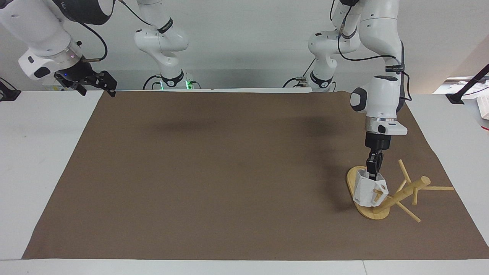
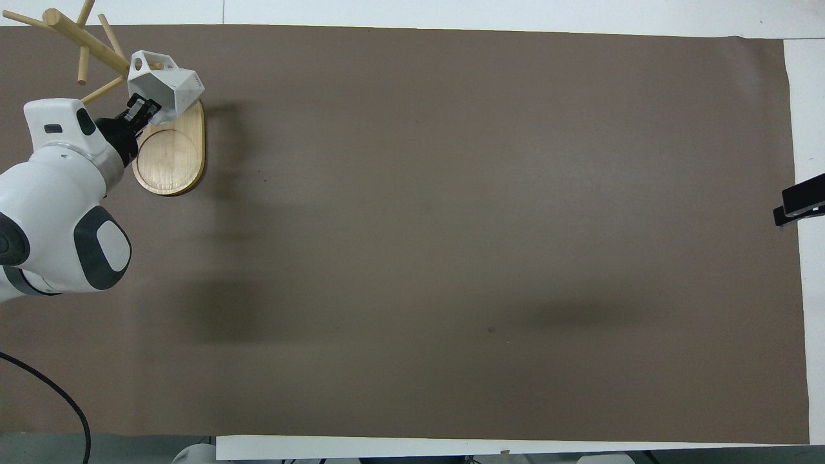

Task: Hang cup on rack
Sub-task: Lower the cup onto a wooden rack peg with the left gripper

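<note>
The left hand (image 1: 373,176) gripped the cup (image 1: 369,190) by its rim, handle turned toward the rack (image 1: 397,196) so a peg could enter it. The right hand (image 1: 85,79) waited, released, off the surface's brown mat.

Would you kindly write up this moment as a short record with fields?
cup: white faceted cup, held over the rack's base, its handle at a lower peg
rack: bamboo rack, at the left arm's end of the table
left pincer: left pincer shut on the cup's rim
right pincer: right pincer open, waiting off the mat's corner
surface: brown mat
</note>
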